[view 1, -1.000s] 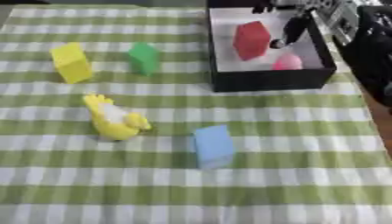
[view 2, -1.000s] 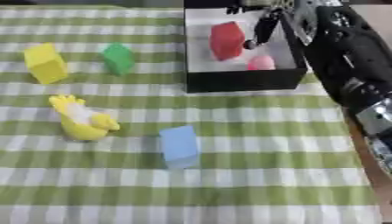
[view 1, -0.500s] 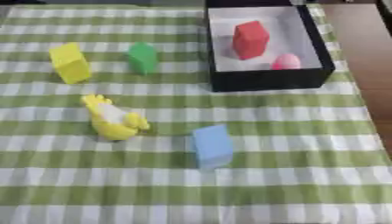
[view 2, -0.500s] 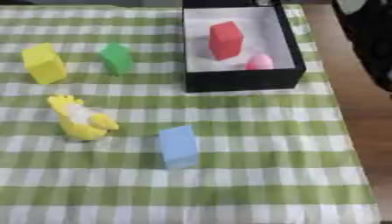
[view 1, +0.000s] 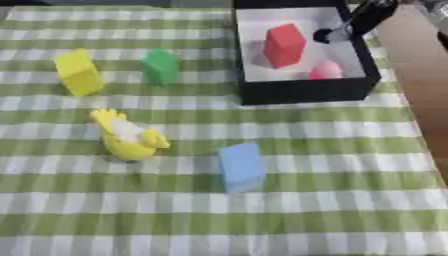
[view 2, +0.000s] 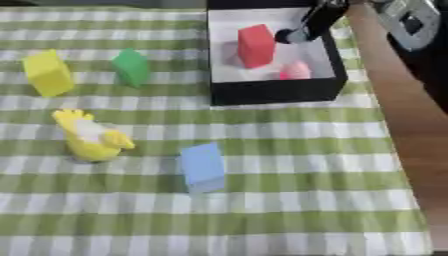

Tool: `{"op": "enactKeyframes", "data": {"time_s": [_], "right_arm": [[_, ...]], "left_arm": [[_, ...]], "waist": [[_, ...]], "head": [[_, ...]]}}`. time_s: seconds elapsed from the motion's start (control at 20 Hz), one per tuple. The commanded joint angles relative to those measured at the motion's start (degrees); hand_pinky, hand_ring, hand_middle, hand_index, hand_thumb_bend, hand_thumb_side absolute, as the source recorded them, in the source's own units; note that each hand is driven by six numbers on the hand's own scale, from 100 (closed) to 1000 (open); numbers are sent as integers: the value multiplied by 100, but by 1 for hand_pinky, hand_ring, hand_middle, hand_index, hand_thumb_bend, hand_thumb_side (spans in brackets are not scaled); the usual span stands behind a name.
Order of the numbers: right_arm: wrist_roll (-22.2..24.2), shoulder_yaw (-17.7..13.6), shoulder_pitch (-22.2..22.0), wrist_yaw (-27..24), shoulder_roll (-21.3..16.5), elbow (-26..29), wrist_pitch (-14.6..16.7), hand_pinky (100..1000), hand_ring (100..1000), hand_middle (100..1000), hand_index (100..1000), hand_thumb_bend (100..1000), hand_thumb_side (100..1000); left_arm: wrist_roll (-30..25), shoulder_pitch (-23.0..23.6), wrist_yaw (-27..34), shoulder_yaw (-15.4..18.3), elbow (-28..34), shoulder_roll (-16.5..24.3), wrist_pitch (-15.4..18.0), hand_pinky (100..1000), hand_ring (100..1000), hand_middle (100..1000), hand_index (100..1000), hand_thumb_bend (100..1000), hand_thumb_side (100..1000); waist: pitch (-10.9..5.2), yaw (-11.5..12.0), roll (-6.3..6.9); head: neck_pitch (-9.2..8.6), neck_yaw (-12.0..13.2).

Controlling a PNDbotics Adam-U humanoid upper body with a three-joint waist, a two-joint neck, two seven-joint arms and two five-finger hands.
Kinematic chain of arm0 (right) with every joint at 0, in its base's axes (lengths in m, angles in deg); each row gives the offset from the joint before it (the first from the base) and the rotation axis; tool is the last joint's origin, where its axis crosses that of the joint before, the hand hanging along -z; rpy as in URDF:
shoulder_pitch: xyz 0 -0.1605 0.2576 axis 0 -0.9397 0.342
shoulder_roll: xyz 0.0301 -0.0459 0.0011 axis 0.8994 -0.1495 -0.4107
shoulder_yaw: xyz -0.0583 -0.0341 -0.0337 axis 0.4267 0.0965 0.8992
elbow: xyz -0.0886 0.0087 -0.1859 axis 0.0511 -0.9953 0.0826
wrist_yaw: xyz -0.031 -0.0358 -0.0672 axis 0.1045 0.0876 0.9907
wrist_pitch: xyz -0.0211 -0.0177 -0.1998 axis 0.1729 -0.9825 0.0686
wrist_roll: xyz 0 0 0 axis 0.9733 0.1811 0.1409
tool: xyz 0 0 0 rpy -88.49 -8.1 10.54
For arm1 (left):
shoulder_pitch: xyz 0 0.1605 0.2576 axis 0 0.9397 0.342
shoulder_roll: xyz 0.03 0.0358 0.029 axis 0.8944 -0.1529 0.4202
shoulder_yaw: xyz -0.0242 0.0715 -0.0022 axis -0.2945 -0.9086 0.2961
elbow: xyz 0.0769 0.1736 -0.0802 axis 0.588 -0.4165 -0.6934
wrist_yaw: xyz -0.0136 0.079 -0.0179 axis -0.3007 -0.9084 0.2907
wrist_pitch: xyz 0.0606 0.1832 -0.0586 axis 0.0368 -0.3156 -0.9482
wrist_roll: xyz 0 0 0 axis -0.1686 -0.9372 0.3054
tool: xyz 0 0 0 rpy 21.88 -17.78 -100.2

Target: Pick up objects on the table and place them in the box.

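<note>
Left eye view: right hand, fingers unclear, over box beside red block

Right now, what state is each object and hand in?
Red block: in the box, upright.
Pink object: in the box.
Box: open-topped.
Yellow block: on cloth.
Green block: on cloth.
Yellow chick toy: on cloth.
Blue block: on cloth.
Right hand: over the box, grip unclear.
</note>
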Motion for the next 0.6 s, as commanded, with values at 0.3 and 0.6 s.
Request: {"op": "enactKeyframes", "data": {"time_s": [0.3, 0.6], "right_arm": [[637, 368, -261, -795, -305, 1334, -531, 888, 828, 814, 900, 448, 271], [1269, 324, -636, -1379, -285, 2362, -1162, 894, 828, 815, 900, 420, 329]], "left_arm": [[-7, -10, -23, 47, 74, 167, 7, 712, 746, 786, 840, 308, 617], [-15, 3, -19, 40, 64, 162, 9, 712, 746, 785, 840, 307, 617]], "waist": [[-157, -21, -36], [-164, -45, -46]], "head": [[-12, 16], [-12, 29]]}}
